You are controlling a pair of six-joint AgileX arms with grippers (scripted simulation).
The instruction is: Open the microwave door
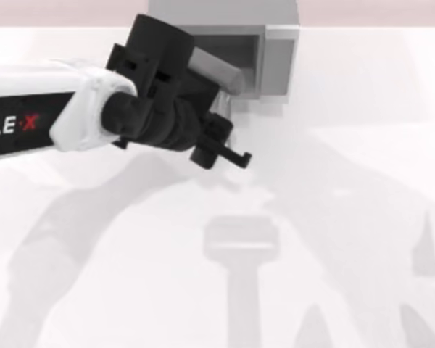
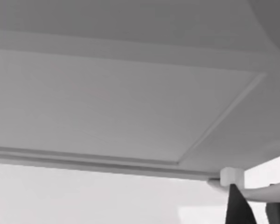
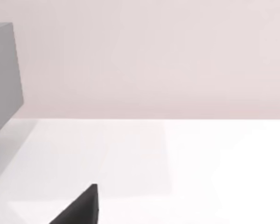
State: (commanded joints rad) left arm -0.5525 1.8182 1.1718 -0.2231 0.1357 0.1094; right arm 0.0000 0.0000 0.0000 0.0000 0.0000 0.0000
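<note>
Microwave [image 1: 275, 51] sits at the table's [image 1: 362, 217] far edge, its microwave door [image 1: 216, 71] swung partly open toward the left. Left gripper [image 1: 228, 148] is at the door's near edge; I cannot tell how its jaws stand. Right arm is out of the top view

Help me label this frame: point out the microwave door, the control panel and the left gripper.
microwave door [image 1: 219, 72], top view, top edge.
control panel [image 1: 278, 64], top view, front face.
left gripper [image 1: 232, 148], top view, between fingertips.
</note>
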